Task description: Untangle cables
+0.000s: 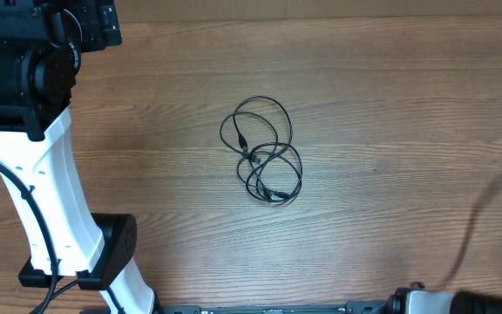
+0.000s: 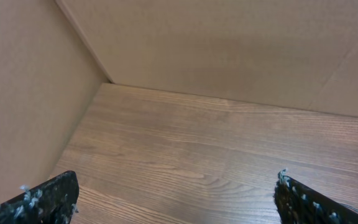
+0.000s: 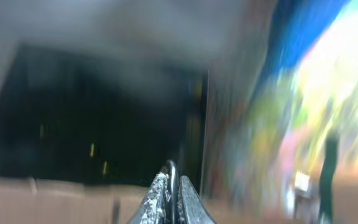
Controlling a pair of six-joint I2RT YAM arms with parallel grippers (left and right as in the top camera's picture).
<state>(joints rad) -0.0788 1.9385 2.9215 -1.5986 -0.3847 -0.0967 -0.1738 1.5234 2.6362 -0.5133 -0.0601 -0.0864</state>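
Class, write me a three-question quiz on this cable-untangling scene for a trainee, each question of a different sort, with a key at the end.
1. True or false: the cables lie in one tangled bundle on the table, touched by neither arm.
2. Choose one. The left tool is: A) shut on a cable; B) open with nothing between its fingers; C) shut and empty.
3. Fill in the blank: seen in its own wrist view, the right tool is ____ (open or shut).

Key: 1 false; 2 B; 3 shut.
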